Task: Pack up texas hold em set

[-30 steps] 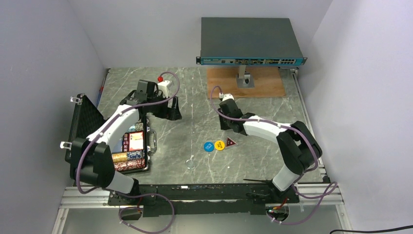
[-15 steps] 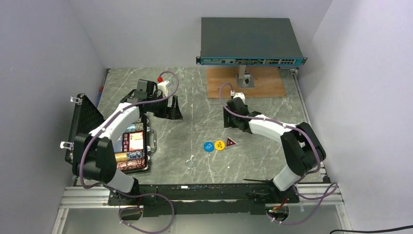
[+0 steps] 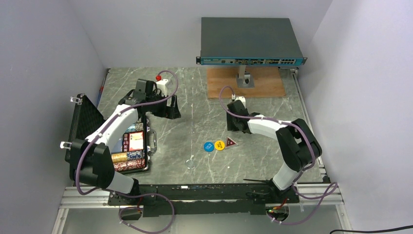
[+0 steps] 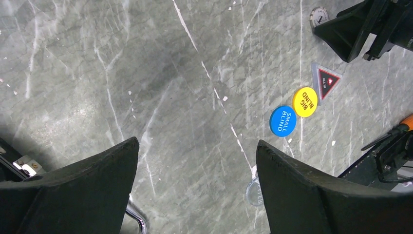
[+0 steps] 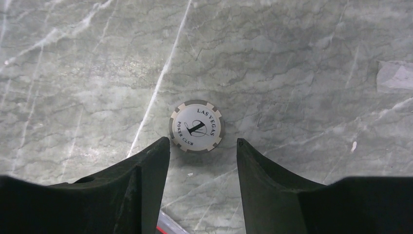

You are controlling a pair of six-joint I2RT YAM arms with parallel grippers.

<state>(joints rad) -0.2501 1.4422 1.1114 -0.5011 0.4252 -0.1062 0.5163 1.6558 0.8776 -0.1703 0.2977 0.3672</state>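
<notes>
The black briefcase [image 3: 130, 152] lies open at the left with its foam lid [image 3: 85, 122] up, holding chip rows and a red-yellow card box [image 3: 136, 141]. A blue disc [image 3: 208, 146], a yellow disc [image 3: 219, 145] and a red triangular token [image 3: 230, 142] lie mid-table, and show in the left wrist view too [image 4: 283, 121] [image 4: 305, 101] [image 4: 326, 80]. A clear disc [image 3: 191, 163] lies nearer. A grey-white poker chip [image 5: 197, 126] lies on the table just ahead of my open, empty right gripper [image 5: 202, 141] [image 3: 233, 124]. My left gripper [image 4: 197, 144] [image 3: 171, 113] is open and empty above bare table right of the case.
A big grey network switch [image 3: 251, 41] stands on a post over a wooden board [image 3: 246, 84] at the back. White walls close in both sides. The case's silver handle [image 4: 137, 222] is under my left finger.
My right gripper has shifted right and a little down, over the grey-white chip. The left arm has barely moved.
</notes>
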